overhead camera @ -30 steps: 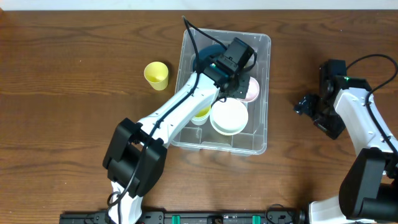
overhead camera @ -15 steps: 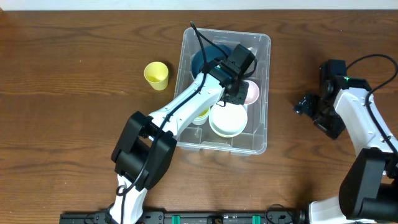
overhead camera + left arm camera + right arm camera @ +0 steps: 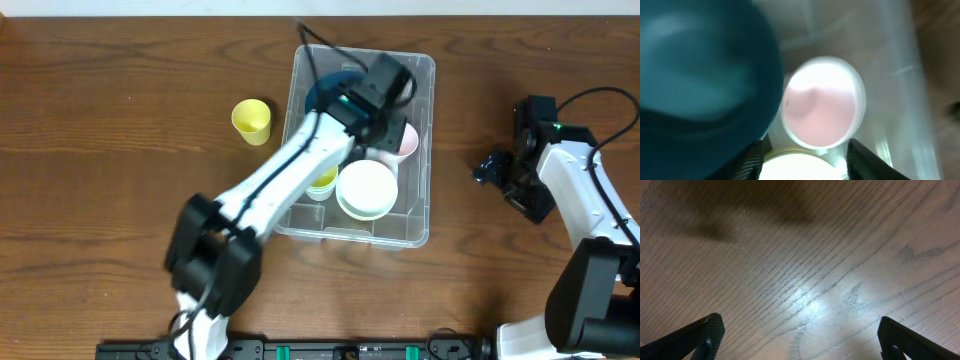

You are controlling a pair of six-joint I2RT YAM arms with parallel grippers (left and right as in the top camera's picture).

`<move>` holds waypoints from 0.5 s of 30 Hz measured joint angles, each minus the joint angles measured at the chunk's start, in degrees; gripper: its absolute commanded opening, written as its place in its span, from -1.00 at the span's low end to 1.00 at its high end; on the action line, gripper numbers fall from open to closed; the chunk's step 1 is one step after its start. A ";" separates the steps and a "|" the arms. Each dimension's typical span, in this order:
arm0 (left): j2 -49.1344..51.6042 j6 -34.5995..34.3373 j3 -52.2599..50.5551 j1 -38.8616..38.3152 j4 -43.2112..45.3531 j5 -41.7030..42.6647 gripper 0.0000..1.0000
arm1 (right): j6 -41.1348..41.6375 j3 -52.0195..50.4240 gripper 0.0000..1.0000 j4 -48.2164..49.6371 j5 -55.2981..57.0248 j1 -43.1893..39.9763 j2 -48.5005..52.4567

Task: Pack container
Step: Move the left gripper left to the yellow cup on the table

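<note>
Dark wood-grain table [image 3: 120, 200], pale strip along the far edge. Container [image 3: 420, 225] sits mid-table with teal bowl [image 3: 700, 75], pink bowl [image 3: 822, 107] and white bowl [image 3: 368, 188] inside. Left gripper [image 3: 805, 162] over the bowls, jaws spread, gripping nothing. Right gripper [image 3: 800, 340] over bare wood, jaws wide. Yellow cup [image 3: 252, 120] on the table left of the container

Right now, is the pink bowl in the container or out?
In. The pink bowl sits upright, opening up, inside the container, beside the white bowl.
</note>
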 measured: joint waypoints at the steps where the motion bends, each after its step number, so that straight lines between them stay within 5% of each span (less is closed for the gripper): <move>1: -1.81 0.02 0.46 0.15 0.00 -0.15 0.15 | 0.00 0.00 0.98 -0.02 0.02 0.00 0.00; 7: -13.66 0.20 2.25 1.16 -2.82 -5.16 0.22 | 0.00 0.00 0.98 -0.02 0.00 0.00 0.00; 15: -21.73 -3.52 2.36 13.49 -13.49 -17.46 0.85 | 0.00 0.00 0.98 0.00 0.00 0.00 0.00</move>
